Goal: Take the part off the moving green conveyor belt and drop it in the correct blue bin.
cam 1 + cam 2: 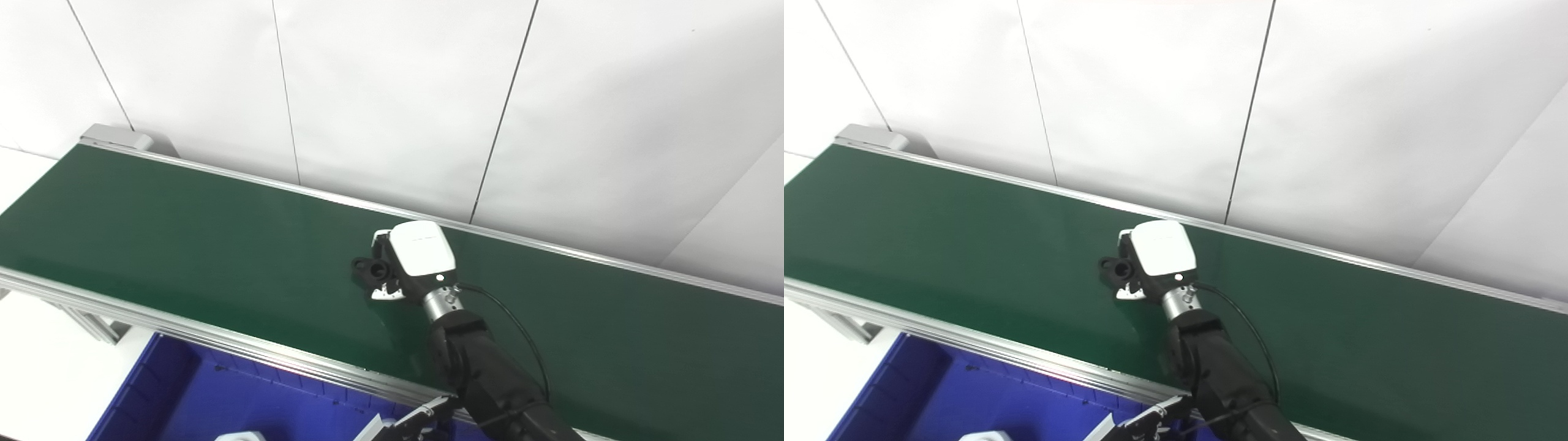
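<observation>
A small black part (369,267) with a round hole lies on the green conveyor belt (184,245) near its middle. My right hand (409,260), white-backed, reaches over the belt with its fingers curled around the part, which sticks out on the hand's left side; the thumb sits below it. The fingertips are hidden under the hand's back. Only a few fingers of my left hand (409,421) show at the bottom edge, over the blue bin (184,392). How that hand stands is hidden.
The belt's aluminium rail (184,331) runs between the belt and the blue bin below it. A white part (240,436) lies in the bin at the bottom edge. White wall panels stand right behind the belt.
</observation>
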